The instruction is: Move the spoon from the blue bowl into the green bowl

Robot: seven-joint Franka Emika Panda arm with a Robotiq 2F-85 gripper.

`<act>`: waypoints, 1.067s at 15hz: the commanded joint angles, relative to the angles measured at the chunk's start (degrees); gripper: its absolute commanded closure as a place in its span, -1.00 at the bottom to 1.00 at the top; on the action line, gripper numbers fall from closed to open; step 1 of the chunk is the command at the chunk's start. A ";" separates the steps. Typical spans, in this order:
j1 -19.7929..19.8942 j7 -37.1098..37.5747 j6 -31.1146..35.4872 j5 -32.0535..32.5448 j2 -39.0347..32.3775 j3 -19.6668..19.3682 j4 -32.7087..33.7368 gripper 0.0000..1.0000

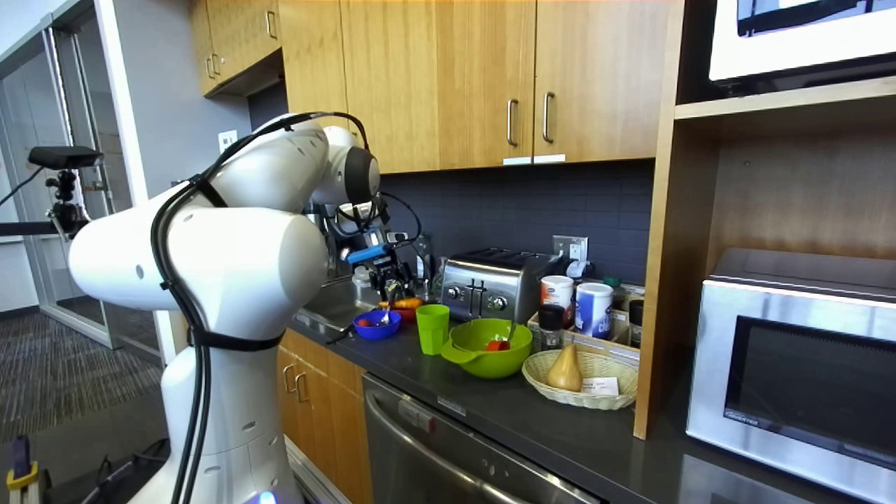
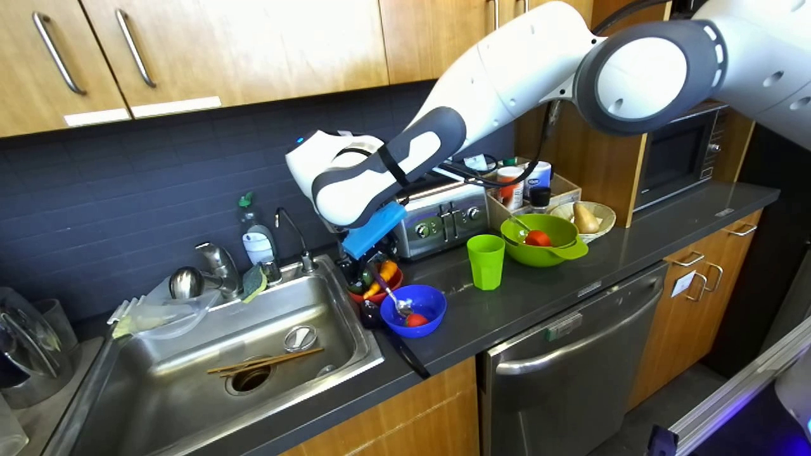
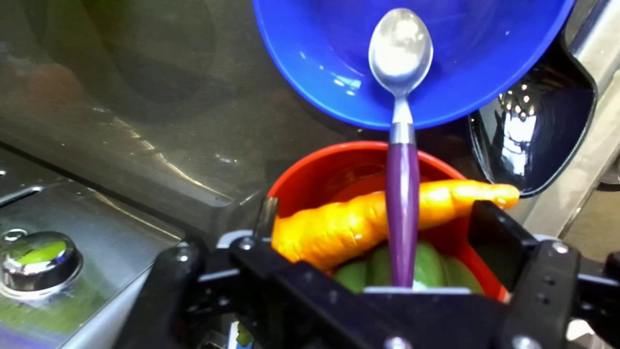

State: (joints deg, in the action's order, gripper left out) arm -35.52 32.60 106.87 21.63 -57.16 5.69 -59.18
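Lying with its head inside the blue bowl (image 3: 465,72), the spoon (image 3: 403,150) is extending its purple handle toward 6 o'clock in the wrist view, the metal head pointing to 12; the handle is crossing the bowl's rim and passing over the red bowl (image 3: 339,167) and its orange carrot (image 3: 334,228). The gripper (image 3: 380,218) is standing with fingers spread wide, one to the handle's 9 o'clock and one to its 3, and is gripping nothing. I am expecting a light, stiff, hard-to-break item, its handle looking smooth, rounded and prone to rolling under a loose pinch. I am recommending a hold square across the thick mid-handle: gripping near the tail is risking a droop at the metal head, and reaching too deep is risking a catch on the carrot. In an exterior view, the green bowl (image 2: 529,254) is sitting on the counter (image 2: 472,316) toward 2 o'clock of the blue one, while a lime-green cup (image 2: 486,263) is standing between them, calling for a raised carry.
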 commanded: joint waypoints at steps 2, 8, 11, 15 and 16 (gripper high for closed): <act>0.43 -1.67 -2.54 -1.05 -1.99 0.54 4.16 -0.46; 0.60 -2.01 -3.27 -1.03 -2.53 0.62 5.83 0.43; 0.76 -2.13 -3.24 -1.13 -2.60 0.72 6.18 0.87; 1.01 -2.17 -3.24 -1.22 -2.47 0.82 6.55 0.93; 1.07 -2.07 -3.27 -1.23 -2.24 0.84 6.39 0.93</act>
State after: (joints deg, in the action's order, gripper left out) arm -34.96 31.80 105.27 21.63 -58.57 5.79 -55.25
